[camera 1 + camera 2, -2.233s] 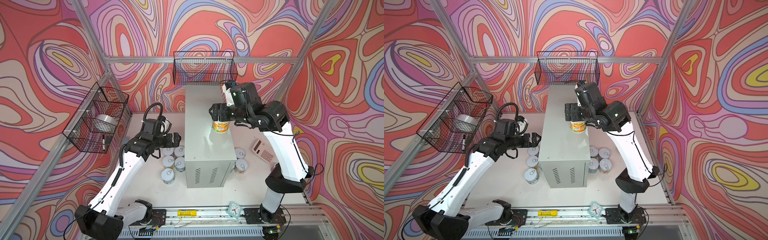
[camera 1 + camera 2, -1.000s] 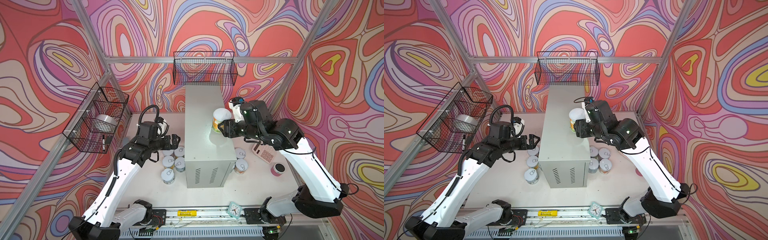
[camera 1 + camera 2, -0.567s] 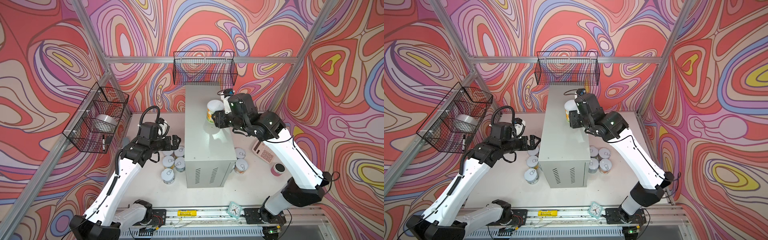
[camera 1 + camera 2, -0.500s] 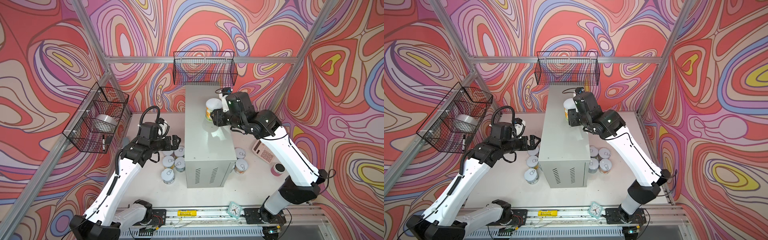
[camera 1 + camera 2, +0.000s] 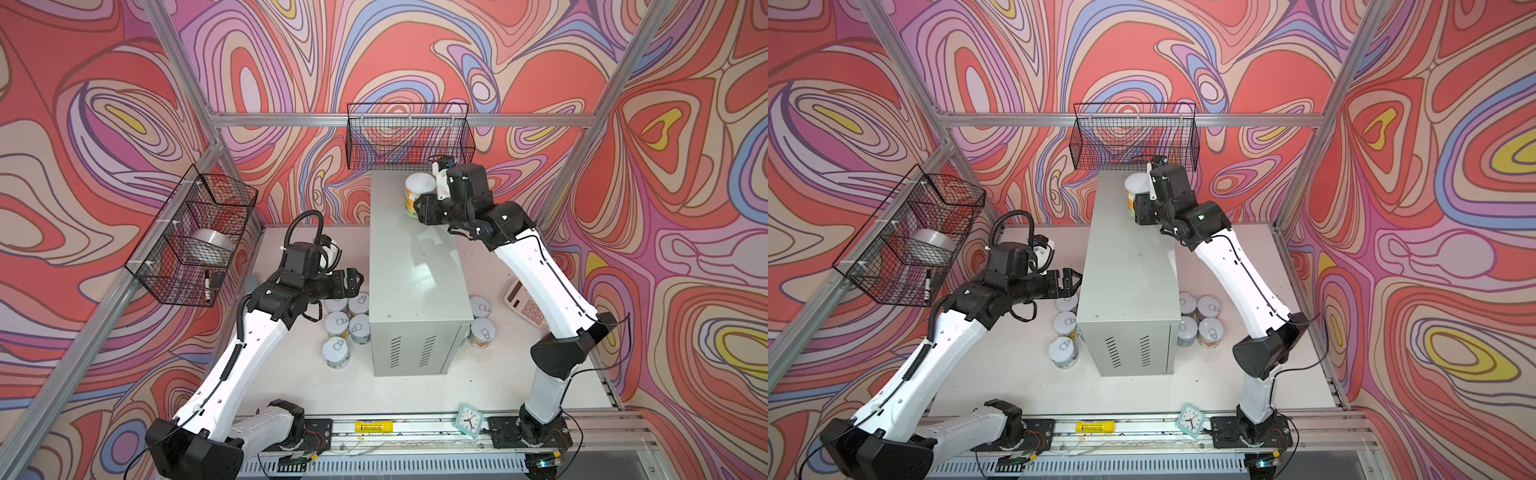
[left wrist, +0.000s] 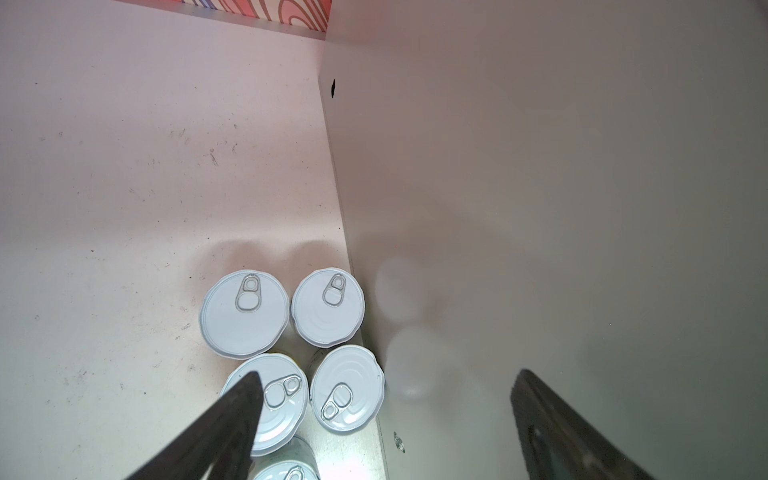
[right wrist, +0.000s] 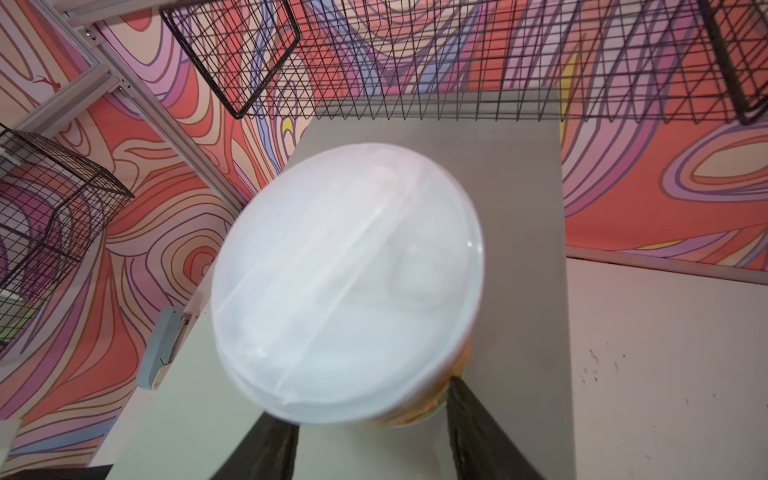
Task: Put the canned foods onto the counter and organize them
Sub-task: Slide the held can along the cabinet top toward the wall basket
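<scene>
Both top views: right gripper (image 5: 424, 208) clamped on an orange-labelled can (image 5: 417, 191) at the far end of the counter (image 5: 415, 286); label print too small to read; left gripper (image 5: 355, 282) with jaws apart above tins (image 5: 349, 322) standing beside the counter.
Left wrist: five plain pull-tab lids (image 6: 245, 313) just beside the counter wall.
Right wrist: fingers (image 7: 266, 449) flank the can under its white lid (image 7: 349, 282).

- The counter (image 5: 415, 270) stands in the middle of the table (image 5: 291, 374).
- Just left of it, on the table, stand five cans (image 5: 337, 325).
- Just right of it stand four cans (image 5: 1210, 332).
- One can (image 5: 417, 193) is over its far end, toward the right.
- A basket (image 5: 409, 137) hangs behind it.
- A clock (image 5: 469, 417) lies before it.
- A calculator (image 5: 525, 305) lies further right.
</scene>
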Controlling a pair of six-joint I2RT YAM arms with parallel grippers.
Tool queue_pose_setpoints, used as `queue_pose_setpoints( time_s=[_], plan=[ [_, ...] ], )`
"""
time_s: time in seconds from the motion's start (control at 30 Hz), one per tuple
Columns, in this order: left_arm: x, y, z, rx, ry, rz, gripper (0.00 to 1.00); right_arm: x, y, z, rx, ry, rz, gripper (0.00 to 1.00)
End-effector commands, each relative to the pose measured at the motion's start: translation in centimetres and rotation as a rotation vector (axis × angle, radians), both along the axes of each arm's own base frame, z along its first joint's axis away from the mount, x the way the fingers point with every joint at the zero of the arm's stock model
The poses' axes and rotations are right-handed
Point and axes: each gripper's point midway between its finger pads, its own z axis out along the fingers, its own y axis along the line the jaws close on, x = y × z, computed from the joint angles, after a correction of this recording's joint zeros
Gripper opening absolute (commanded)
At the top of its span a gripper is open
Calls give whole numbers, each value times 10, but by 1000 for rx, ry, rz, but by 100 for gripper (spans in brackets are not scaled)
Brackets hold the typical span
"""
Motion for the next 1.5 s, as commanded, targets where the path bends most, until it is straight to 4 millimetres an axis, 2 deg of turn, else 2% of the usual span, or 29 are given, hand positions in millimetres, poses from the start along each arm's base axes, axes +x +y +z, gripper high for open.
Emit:
queue_pose_setpoints(
  time_s=[0.0, 0.17, 0.5, 0.73, 1.07, 1.47],
  plan=[
    [5, 0, -3, -2, 4, 10, 94, 17, 15, 10, 34, -61, 50, 57],
    [7, 1, -4, 7, 7, 14, 92, 35, 24, 6, 28, -84, 60, 57],
    [6, 9, -4, 55, -1, 29, 92, 59, 38, 11, 59, -160, 59, 57],
    [11, 10, -4, 68, -1, 32, 92, 80, 47, 4, 73, -168, 37, 51],
    [17, 7, -14, 70, 21, 29, 91, 98, 51, -7, 127, -161, 46, 44],
    [21, 5, -16, 66, 24, 27, 93, 109, 50, -3, 180, -170, 55, 43]
  ],
)
